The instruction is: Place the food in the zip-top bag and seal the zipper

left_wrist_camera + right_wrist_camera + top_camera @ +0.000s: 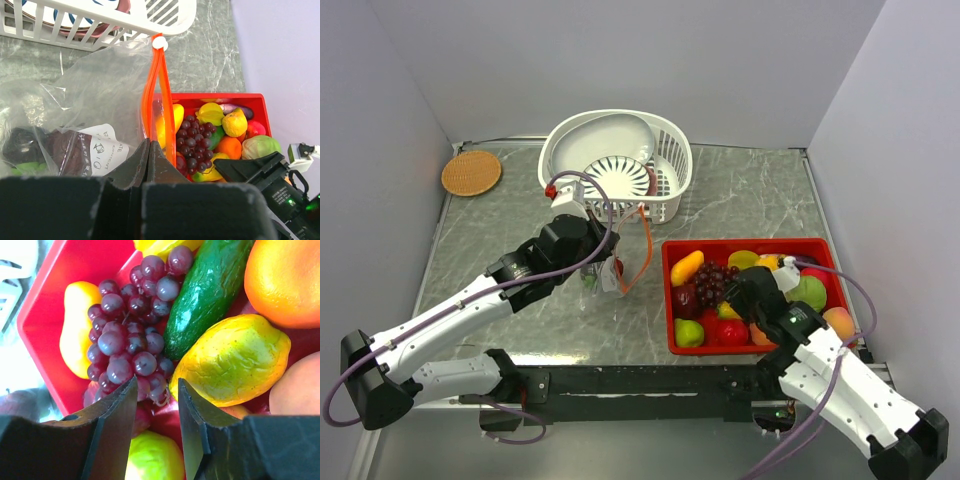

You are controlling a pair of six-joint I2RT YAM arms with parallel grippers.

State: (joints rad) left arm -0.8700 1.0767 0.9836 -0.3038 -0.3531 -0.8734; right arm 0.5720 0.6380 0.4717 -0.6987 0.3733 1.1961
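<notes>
Both jaws we see: left gripper (149,143) shut on the zip-top bag (90,95) beside the red tray (252,98); right gripper (157,385) half-open over its grapes (125,340).

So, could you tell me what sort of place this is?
Most likely a robot lab's test booth, not a real kitchen: plain pale walls box in a marble-patterned table, the left arm and right arm are mounted at its near edge, and the red tray holds glossy toy food.
</notes>
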